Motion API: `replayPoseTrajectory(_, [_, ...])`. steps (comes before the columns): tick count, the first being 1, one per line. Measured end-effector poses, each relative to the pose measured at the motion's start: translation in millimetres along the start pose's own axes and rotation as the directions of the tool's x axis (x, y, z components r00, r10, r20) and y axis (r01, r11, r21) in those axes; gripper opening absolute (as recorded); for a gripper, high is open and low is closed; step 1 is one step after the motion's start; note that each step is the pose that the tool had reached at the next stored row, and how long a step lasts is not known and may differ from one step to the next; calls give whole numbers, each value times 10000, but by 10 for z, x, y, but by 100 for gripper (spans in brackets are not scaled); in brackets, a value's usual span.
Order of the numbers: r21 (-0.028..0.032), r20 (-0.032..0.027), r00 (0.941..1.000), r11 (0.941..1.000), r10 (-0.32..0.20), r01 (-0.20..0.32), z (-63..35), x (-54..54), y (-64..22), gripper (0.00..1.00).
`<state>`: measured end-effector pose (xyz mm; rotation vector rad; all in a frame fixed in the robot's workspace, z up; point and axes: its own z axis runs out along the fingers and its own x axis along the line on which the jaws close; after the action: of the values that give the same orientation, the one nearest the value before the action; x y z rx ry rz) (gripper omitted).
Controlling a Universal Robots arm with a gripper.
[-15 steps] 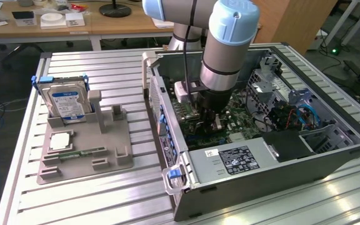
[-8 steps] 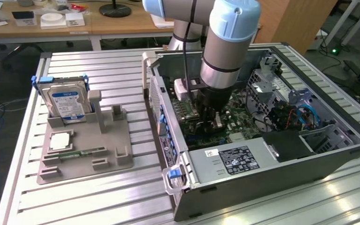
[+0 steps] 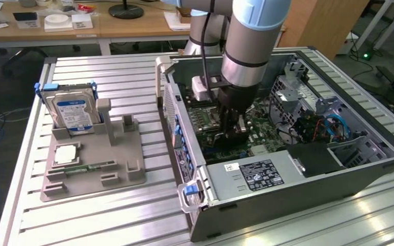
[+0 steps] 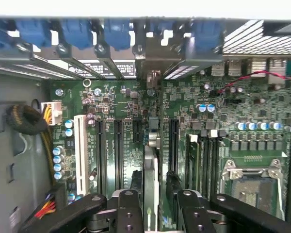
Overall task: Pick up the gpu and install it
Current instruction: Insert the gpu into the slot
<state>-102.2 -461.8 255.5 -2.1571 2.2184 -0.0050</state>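
The open computer case [image 3: 381,154] lies on its side on the metal table. My gripper [image 3: 233,134] reaches down into it over the green motherboard [image 4: 121,102]. In the wrist view the gpu [image 4: 150,170] is seen edge-on as a thin upright card running between my two black fingers [image 4: 128,208], and my gripper [image 4: 155,206] is part open around it. The card stands in line with the expansion slots [image 4: 117,145], and its far end points at the rear bracket openings [image 4: 153,77]. I cannot tell whether its lower edge touches a slot.
A silver hard drive [image 3: 74,114] stands in a grey fixture [image 3: 94,174] at the exterior view's left, with a green memory stick [image 3: 87,167] lying on it. Inside the case are the power supply [image 3: 258,177], the CPU socket [image 4: 252,177], blue latches [image 4: 116,34] and cable bundles [image 4: 26,119].
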Motion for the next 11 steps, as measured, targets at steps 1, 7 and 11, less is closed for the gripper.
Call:
replayPoseTrajectory(1, [2,1,10000,10000,0,0,-32,-1,-1,34])
replayPoseTrajectory(7, [26,1,10000,10000,0,0,-224,-7,-8,34])
replayPoseTrajectory(11, [31,5,10000,10000,0,0,-256,-8,-9,10])
